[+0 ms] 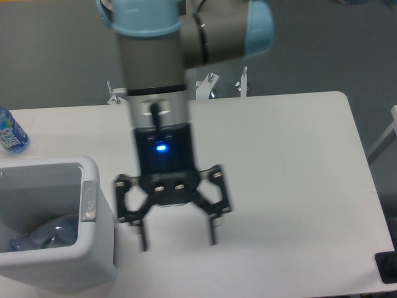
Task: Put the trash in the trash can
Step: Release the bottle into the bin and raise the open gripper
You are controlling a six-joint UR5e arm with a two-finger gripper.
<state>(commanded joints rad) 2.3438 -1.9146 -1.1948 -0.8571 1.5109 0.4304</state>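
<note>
The white trash can [99, 248] stands at the table's front left corner, its top open. Inside it lies the clear crinkled plastic bottle [43, 234], bluish through the plastic. The crumpled paper wrapper does not show anywhere. My gripper [178, 237] hangs over the bare table to the right of the trash can, clear of its rim. Its two fingers are spread wide and nothing is between them. The picture of the gripper is slightly blurred by motion.
An upright bottle with a blue label [10, 133] stands at the far left edge, behind the trash can. The white table [291, 186] stretches to the right. A dark object [388, 267] sits past the front right corner.
</note>
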